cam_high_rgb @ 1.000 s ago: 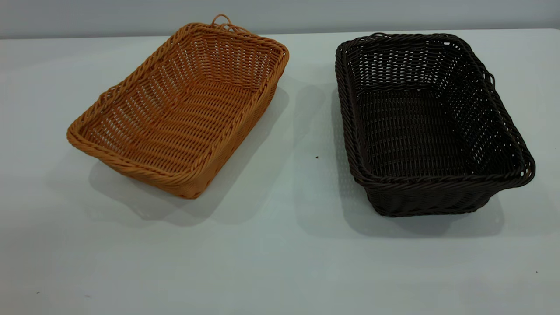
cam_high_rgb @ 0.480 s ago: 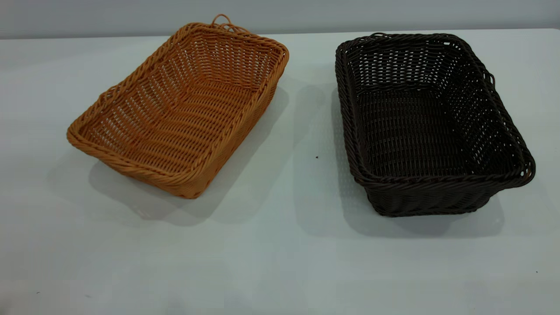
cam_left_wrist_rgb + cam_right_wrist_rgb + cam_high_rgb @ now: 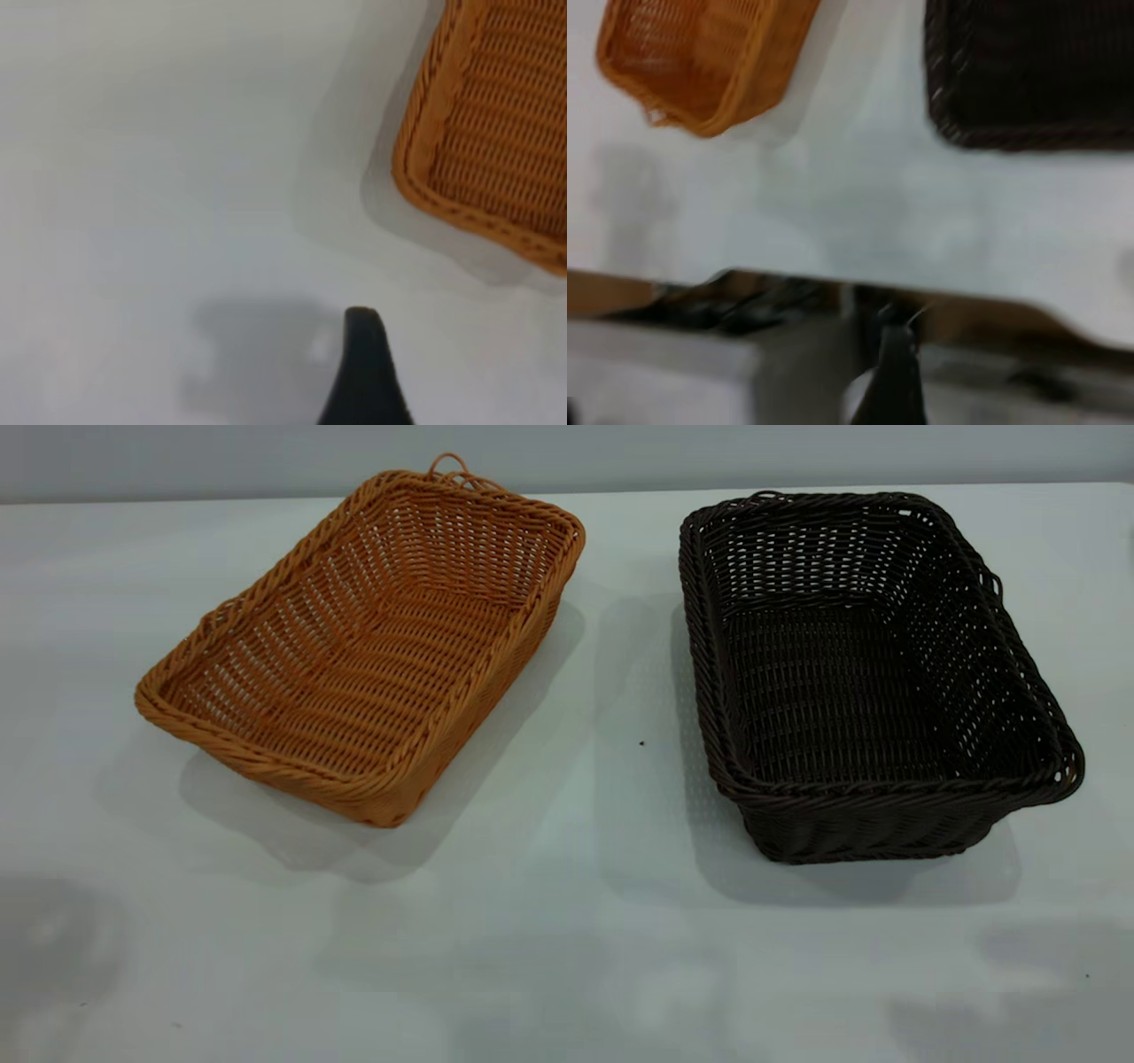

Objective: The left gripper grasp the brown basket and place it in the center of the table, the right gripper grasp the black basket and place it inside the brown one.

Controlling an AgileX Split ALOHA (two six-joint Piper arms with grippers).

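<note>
**Exterior view: both baskets at rest, neither gripper in contact**

Exterior view shows you the brown basket point(image 3: 372, 638) lying skewed on the left of the table point(image 3: 567, 957) and the black basket point(image 3: 873, 673) squarer on the right, well apart. No arm appears here; only faint shadows fall on the near edge. In the left wrist view, one fingertip of the left gripper point(image 3: 363, 372) hangs over bare table near a basket corner; whether its fingers are apart or together cannot be told. The right gripper point(image 3: 890, 381) is likewise a single dark tip above the near table edge, its state unreadable. Likely risks: a pinch on the braided rim may slip, the skewed brown basket may land off-centre, and misaligned rims would stop the black one nesting.
</note>
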